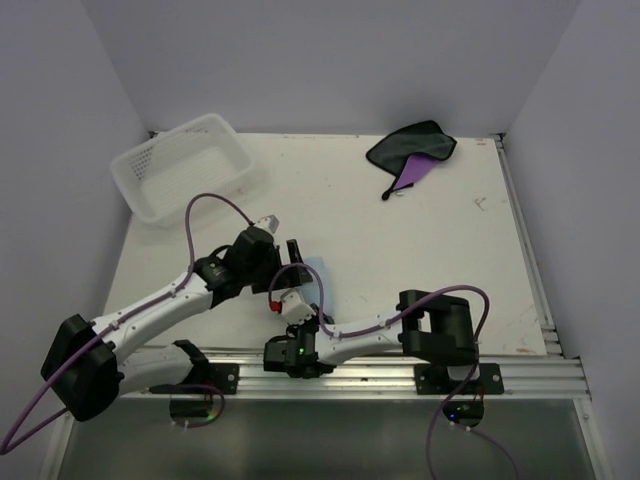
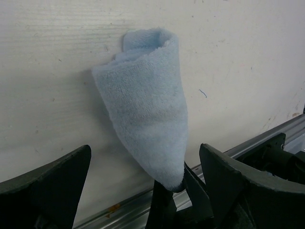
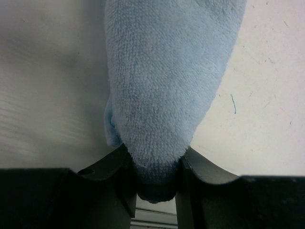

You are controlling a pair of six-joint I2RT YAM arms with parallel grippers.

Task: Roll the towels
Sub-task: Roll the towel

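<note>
The light blue towel [image 2: 143, 109] lies on the table as a loose cone-shaped roll, its narrow end toward the near edge. My right gripper [image 3: 157, 174] is shut on that narrow end, and its dark fingers [image 2: 167, 205] show pinching it in the left wrist view. My left gripper [image 2: 145, 150] is open, one finger on each side of the roll and touching nothing. From above, the blue towel [image 1: 318, 278] shows between the left gripper [image 1: 293, 253] and the right gripper [image 1: 298, 298]. The purple and dark grey towel [image 1: 412, 152] lies crumpled at the far right.
A white lattice basket [image 1: 185, 165] stands at the far left of the table [image 1: 400, 260]. An aluminium rail [image 1: 400, 365] runs along the near edge, just behind the right gripper. Walls close in the table on three sides.
</note>
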